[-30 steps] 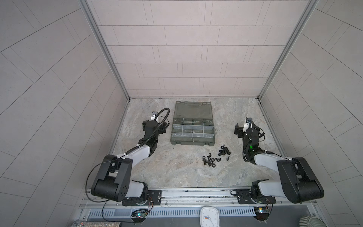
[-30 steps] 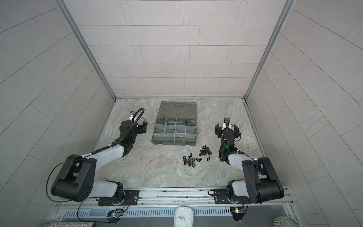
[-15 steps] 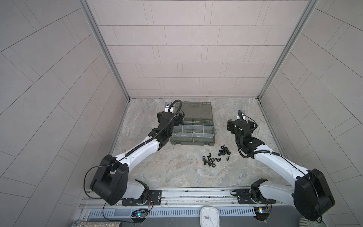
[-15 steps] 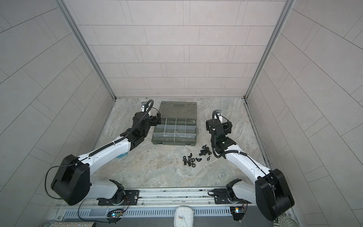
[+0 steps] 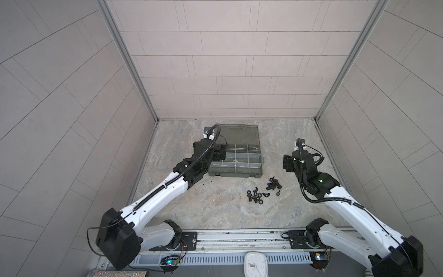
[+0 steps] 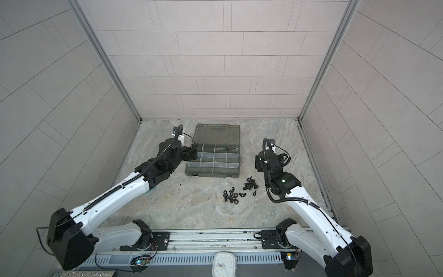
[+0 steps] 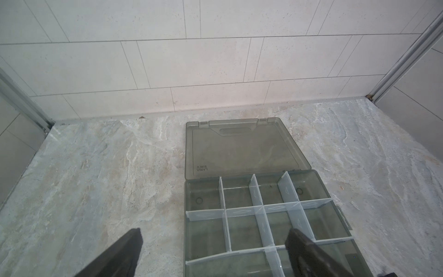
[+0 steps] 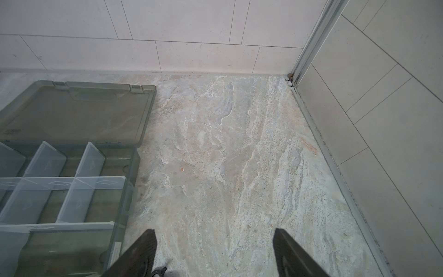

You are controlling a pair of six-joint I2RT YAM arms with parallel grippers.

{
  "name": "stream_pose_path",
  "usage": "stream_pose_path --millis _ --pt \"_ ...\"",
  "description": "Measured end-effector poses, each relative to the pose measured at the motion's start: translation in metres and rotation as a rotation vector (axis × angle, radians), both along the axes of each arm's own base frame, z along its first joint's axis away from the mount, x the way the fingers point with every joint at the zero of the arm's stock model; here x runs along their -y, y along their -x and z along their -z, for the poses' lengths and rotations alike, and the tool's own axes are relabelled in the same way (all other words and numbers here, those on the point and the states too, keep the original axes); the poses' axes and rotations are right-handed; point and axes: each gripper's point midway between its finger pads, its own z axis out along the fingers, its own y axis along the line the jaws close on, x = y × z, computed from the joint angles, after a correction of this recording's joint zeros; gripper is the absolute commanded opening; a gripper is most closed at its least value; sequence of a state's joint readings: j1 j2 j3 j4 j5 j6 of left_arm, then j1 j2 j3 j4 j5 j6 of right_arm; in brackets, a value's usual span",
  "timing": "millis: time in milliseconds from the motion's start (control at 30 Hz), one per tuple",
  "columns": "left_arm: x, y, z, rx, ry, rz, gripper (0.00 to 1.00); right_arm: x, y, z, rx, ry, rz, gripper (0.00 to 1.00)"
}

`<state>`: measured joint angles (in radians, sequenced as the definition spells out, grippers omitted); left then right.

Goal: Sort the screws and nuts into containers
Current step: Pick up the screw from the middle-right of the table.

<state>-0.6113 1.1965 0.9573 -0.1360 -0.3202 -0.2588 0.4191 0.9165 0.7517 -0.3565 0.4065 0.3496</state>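
Screws (image 5: 272,185) and nuts (image 5: 259,199): one loose pile on the table (image 5: 211,215), just in front of the organiser case (image 5: 236,173), all outside it. Right jaws: apart, nothing between them, over bare table right of the case, just past the pile. Left jaws: wide apart, holding nothing, straddling the case's left wall, one side over table, other over the containers (image 7: 242,230). Lid (image 5: 239,134) lies flat open behind.

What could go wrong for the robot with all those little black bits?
The screws and nuts lie jumbled in one heap, so a pinch might grab both kinds or scatter them. The open left gripper straddles the side wall of the organiser case; coming down, a finger could knock the case askew.
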Motion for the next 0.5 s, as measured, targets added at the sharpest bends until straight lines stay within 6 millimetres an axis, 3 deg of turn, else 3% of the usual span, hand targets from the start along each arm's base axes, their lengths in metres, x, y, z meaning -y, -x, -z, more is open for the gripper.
stream_pose_path --millis 100,200,400,500 --pt "-0.005 0.007 0.001 -0.032 0.017 -0.015 1.0 0.004 0.015 -0.006 0.009 -0.037 0.003 0.75" --pt "-0.004 0.008 0.006 -0.074 0.007 -0.018 1.0 0.001 0.019 0.006 -0.042 -0.056 -0.006 0.75" --pt "0.009 -0.003 0.023 -0.156 -0.009 -0.004 1.0 -0.013 0.016 0.065 -0.299 -0.009 -0.043 0.72" --pt "0.021 -0.009 0.038 -0.212 -0.014 0.019 1.0 -0.019 0.021 0.081 -0.389 -0.006 -0.07 0.73"
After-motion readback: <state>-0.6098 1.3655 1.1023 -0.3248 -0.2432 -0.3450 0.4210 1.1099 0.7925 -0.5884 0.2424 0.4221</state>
